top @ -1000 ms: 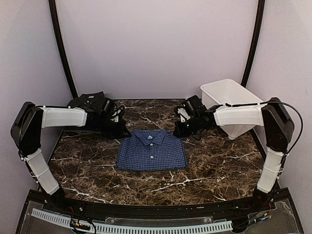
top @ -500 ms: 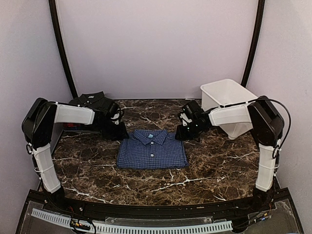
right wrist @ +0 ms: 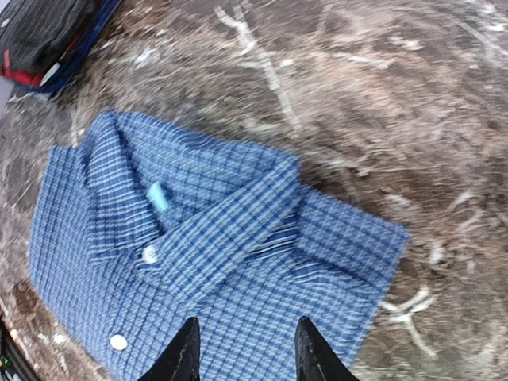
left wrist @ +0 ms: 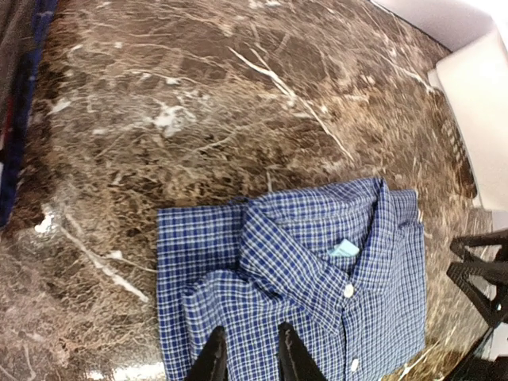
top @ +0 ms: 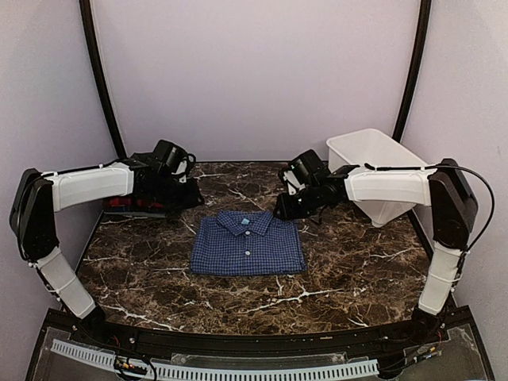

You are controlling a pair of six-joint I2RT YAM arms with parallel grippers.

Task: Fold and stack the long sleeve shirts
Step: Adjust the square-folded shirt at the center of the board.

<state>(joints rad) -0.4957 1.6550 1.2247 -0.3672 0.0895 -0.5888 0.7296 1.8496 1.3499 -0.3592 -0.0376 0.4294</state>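
Reaching with the left arm (top: 87, 184) from the near left corner toward the back left of the table (top: 341, 270), forearm about level, wrist by the dark checked shirt (top: 151, 189) with a red shirt (top: 117, 204) showing beneath it. Reaching with the right arm (top: 389, 187) in from the right, wrist angled down near the collar end of the blue shirt (top: 248, 244).

Holding the left gripper (left wrist: 251, 327) parted by a narrow gap, gripping nothing, hovering over one shoulder of the blue shirt. Holding the right gripper (right wrist: 248, 320) parted wider, likewise empty, above the other shoulder; contact with the cloth not discernible.

Lying at table centre, folded into a neat rectangle: blue shirt, fine white check, collar up, white buttons (left wrist: 348, 290), pale label (right wrist: 158, 196). Showing glossy brown marble with white veins across the tabletop. Standing at back right: smooth white plastic basket (top: 373, 155).
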